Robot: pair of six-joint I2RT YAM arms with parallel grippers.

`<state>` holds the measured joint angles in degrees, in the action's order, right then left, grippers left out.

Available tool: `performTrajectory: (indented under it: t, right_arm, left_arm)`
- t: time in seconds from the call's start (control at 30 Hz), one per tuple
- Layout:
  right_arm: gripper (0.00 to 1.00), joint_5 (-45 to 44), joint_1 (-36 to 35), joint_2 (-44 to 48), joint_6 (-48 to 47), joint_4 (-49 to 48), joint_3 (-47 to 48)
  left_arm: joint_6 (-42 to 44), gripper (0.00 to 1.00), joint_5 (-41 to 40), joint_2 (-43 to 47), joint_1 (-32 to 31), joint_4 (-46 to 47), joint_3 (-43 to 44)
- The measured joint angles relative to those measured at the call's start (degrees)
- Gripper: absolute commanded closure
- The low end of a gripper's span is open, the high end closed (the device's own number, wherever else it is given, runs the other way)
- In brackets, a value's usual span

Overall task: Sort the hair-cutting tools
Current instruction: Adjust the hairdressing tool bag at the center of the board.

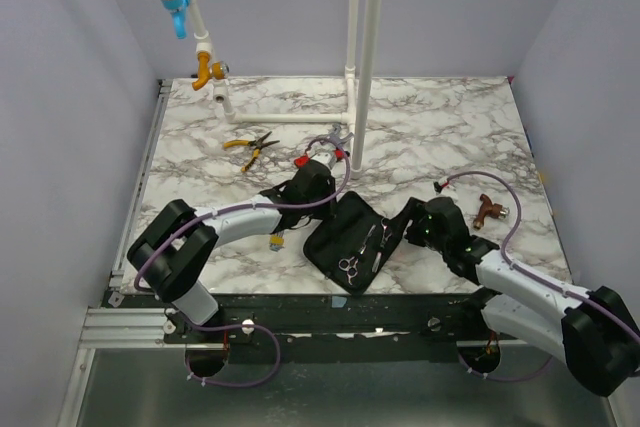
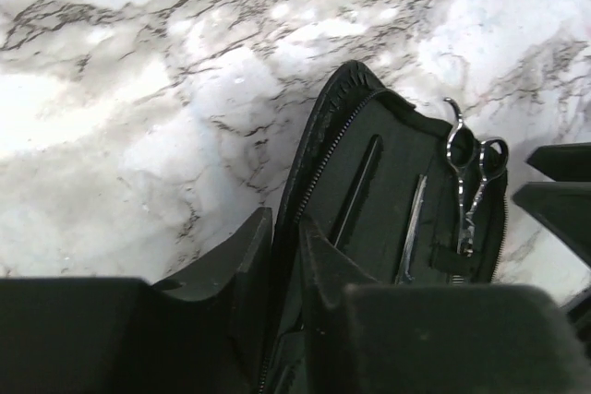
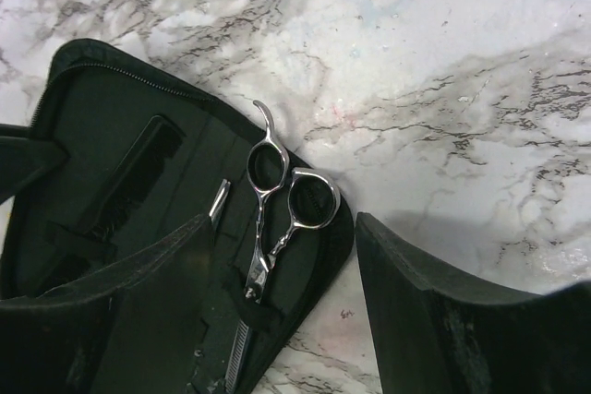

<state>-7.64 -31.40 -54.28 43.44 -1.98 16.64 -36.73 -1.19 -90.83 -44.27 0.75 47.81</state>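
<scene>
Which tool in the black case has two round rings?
The silver scissors, at the case's edge; the black comb and the thin metal tool beside them have no rings.

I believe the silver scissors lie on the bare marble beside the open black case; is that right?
Not quite: the silver scissors lie inside the open black case, not beside it. The right wrist view shows this.

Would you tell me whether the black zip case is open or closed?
Open: the case lies spread flat, with the scissors and comb showing inside.
</scene>
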Motion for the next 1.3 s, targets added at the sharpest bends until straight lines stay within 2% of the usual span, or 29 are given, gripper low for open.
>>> performTrajectory:
  t: [0.13,0.33,0.43,0.53,0.67,0.77,0.87,1.07,1.2,1.3]
  right_arm:
    - [0.34,-0.2,0.0,-3.0,0.0,-0.1,1.0]
    - [0.34,-0.2,0.0,-1.1,0.0,0.0,1.0]
    - [0.34,-0.2,0.0,1.7,0.0,0.5,1.0]
    - [0.34,-0.2,0.0,4.8,0.0,1.5,1.0]
    - [0.34,-0.2,0.0,8.0,0.0,3.2,1.0]
    - [0.34,-0.2,0.0,9.4,0.0,4.9,1.0]
    - [0.34,-0.2,0.0,10.1,0.0,5.7,1.0]
    - [0.34,0.0,0.0,11.4,0.1,6.4,1.0]
    - [0.34,0.0,0.0,12.3,0.1,6.4,1.0]
    - [0.34,0.1,0.0,12.4,0.2,6.3,0.8]
  left_arm:
    - [2.3,1.00,3.5,-0.5,0.0,0.9,1.2]
    - [5.6,0.98,8.7,-1.9,0.1,2.0,3.3]
    - [7.8,0.84,11.4,-4.4,0.1,2.2,6.3]
    - [9.7,0.62,13.3,-7.4,0.1,2.1,10.1]
    - [11.5,0.46,14.4,-11.1,0.1,1.7,16.2]
    - [11.3,0.37,13.8,-10.7,0.1,1.0,17.2]
    - [9.7,0.36,10.4,-6.3,0.1,-0.6,13.8]
    - [-0.1,0.36,-3.5,15.6,-1.0,-5.9,-2.5]
    - [-8.8,0.37,-13.1,28.1,-6.8,-11.0,-11.6]
    - [-13.6,0.38,-15.9,30.8,-11.2,-13.4,-16.1]
